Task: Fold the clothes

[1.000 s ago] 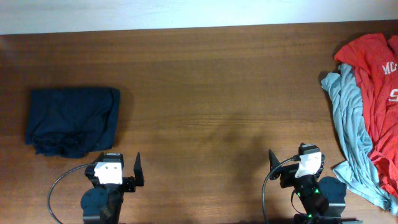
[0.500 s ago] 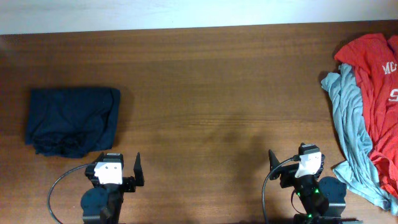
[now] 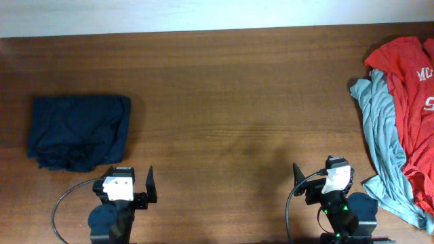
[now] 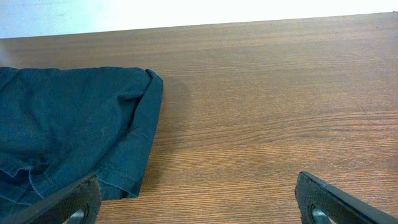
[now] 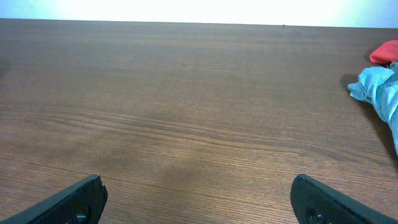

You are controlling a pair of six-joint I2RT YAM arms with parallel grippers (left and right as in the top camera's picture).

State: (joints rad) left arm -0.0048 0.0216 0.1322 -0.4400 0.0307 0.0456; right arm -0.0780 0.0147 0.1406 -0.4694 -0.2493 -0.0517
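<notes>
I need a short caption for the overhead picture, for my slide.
Folded navy garment left, red tee over grey-blue garment right; left tool and right tool open.

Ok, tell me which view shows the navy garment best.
The overhead view: the navy garment lies whole in frame, with all its edges visible. The left wrist view shows it closer, but it is cut off at the frame's left and bottom. The right wrist view does not show it at all.

folded garment (image 3: 78, 131): table (image 3: 230, 102) left | tee (image 3: 413, 88), loose garment (image 3: 380, 129) touching: right
</notes>
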